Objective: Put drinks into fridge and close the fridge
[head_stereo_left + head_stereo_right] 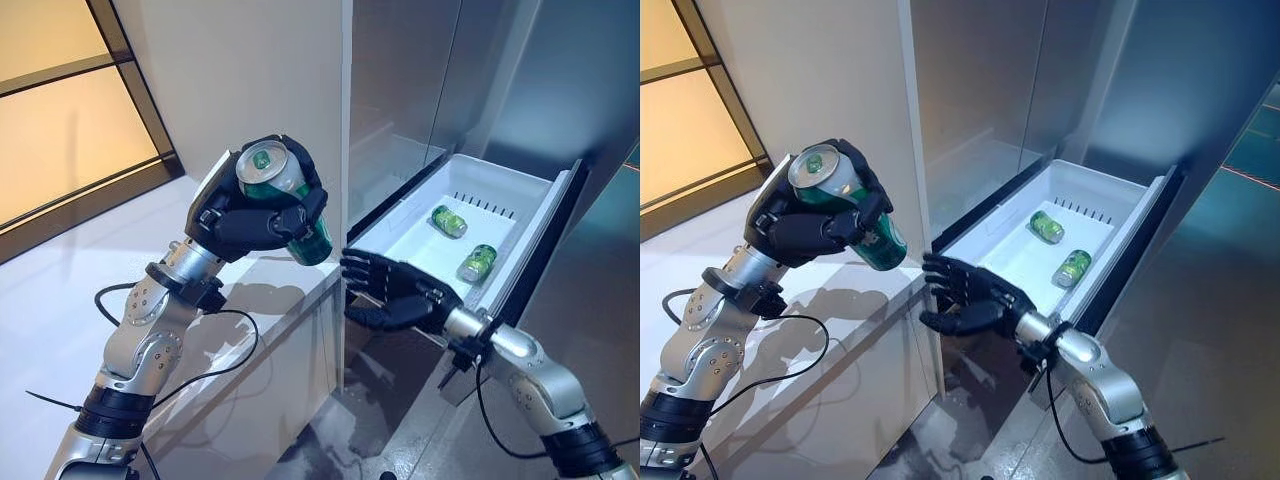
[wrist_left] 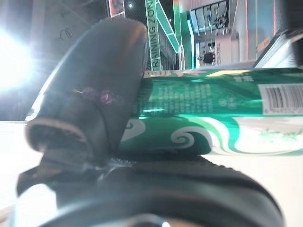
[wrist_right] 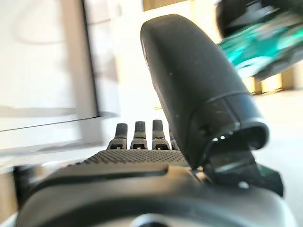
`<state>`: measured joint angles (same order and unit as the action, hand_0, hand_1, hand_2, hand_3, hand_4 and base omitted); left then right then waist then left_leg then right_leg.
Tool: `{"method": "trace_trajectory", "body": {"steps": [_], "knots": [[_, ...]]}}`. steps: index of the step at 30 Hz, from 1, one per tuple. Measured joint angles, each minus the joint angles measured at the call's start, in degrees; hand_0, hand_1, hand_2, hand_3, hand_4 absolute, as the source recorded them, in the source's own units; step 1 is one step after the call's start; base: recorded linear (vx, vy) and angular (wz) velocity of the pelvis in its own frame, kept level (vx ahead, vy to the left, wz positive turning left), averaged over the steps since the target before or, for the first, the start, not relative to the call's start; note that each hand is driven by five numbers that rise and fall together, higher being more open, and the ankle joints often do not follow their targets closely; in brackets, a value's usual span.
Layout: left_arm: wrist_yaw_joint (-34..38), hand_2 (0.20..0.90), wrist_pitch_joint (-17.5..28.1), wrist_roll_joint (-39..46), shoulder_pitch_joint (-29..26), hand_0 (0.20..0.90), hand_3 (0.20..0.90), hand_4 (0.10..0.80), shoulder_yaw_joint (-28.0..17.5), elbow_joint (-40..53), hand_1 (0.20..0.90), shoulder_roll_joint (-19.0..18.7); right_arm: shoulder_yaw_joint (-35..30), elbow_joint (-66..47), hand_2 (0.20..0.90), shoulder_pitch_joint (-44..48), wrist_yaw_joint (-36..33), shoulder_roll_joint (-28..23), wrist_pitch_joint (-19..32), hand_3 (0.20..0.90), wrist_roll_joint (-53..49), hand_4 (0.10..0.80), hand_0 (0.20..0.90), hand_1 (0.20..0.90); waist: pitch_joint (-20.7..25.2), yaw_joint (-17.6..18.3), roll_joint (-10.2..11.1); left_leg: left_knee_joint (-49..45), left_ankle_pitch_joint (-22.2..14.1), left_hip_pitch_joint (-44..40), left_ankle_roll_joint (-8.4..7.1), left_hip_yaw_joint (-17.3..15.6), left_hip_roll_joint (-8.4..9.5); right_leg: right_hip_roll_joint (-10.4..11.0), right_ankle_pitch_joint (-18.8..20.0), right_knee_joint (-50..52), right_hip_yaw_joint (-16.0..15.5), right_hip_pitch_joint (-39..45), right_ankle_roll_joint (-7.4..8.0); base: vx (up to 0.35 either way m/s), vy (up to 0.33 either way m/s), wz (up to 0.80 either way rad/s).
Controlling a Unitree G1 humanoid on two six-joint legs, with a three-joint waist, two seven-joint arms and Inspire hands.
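Note:
My left hand (image 1: 245, 222) is shut on a green can (image 1: 283, 190), held tilted in the air above the white counter, left of the fridge. In the left wrist view the can (image 2: 213, 113) lies across the palm under the thumb (image 2: 90, 85). My right hand (image 1: 390, 292) is open and empty, fingers spread, at the near left corner of the pulled-out white fridge drawer (image 1: 530, 225). Two green cans (image 1: 449, 221) (image 1: 477, 262) lie on their sides in the drawer. The held can shows blurred in the right wrist view (image 3: 258, 42).
A white counter (image 1: 270, 285) stands left of the fridge. The fridge's grey closed doors rise behind the drawer. A dark-framed window (image 1: 80, 110) is at the far left. Grey floor (image 1: 400, 420) lies below the drawer.

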<state>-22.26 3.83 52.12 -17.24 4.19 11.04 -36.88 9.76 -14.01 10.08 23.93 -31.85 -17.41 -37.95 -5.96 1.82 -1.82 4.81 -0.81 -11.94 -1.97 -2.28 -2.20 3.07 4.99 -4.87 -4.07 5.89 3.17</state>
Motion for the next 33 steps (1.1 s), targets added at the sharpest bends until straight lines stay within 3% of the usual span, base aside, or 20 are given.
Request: {"method": "trace_trajectory", "body": {"steps": [5, 14, 22, 33], "knots": [[-0.7, 0.3, -1.0, 0.0, 0.0, 0.3, 0.2, 0.1, 0.8, 1.1, 0.3, 0.0, 0.6, -1.2, 0.9, 1.5, -1.8, 0.3, 0.0, 0.9, -3.8, 0.8, 0.9, 0.9, -0.1, -0.3, 0.2, 0.0, 0.0, 0.0, 0.0, 0.0, 0.06, 0.1, 0.0, 0.0, 0.0, 0.0, 0.01, 0.0, 0.0, 0.0], [-0.9, 0.3, -5.6, -0.1, -0.1, 0.3, 0.2, 0.1, 8.4, 1.7, 0.3, 0.0, 5.7, -1.2, 0.9, 4.0, -3.8, -0.1, -0.3, 0.9, -3.8, 0.8, 0.9, 0.9, -0.2, 0.0, 0.3, 0.0, 0.0, 0.0, 0.0, -0.1, 0.03, 0.0, 0.0, 0.0, 0.0, 0.0, 0.01, 0.0, 0.0, 0.0], [-0.9, 0.3, -7.2, -0.3, -0.6, 0.3, 0.2, 0.1, 9.1, 1.8, 0.3, 0.0, 8.4, -1.0, 0.9, 7.0, -5.7, -1.7, -0.3, 0.9, -4.8, 0.8, 0.9, 0.9, -0.2, -0.1, 0.3, 0.0, 0.0, 0.0, 0.0, -0.1, 0.04, 0.0, 0.0, 0.0, 0.0, 0.0, 0.01, 0.0, 0.0, 0.0], [-0.7, 0.3, -8.4, -1.3, -1.1, 0.3, 0.2, 0.1, 14.7, 1.7, 0.3, -4.2, 11.7, 0.0, 0.9, 9.6, -6.5, -4.8, -9.5, 0.9, -11.1, 0.8, 0.9, 0.9, -0.2, -0.4, 0.4, 0.0, 0.0, -0.1, -0.01, -0.1, 0.05, 0.0, 0.1, 0.0, 0.0, 0.1, 0.01, 0.0, 0.0, 0.0]]}}
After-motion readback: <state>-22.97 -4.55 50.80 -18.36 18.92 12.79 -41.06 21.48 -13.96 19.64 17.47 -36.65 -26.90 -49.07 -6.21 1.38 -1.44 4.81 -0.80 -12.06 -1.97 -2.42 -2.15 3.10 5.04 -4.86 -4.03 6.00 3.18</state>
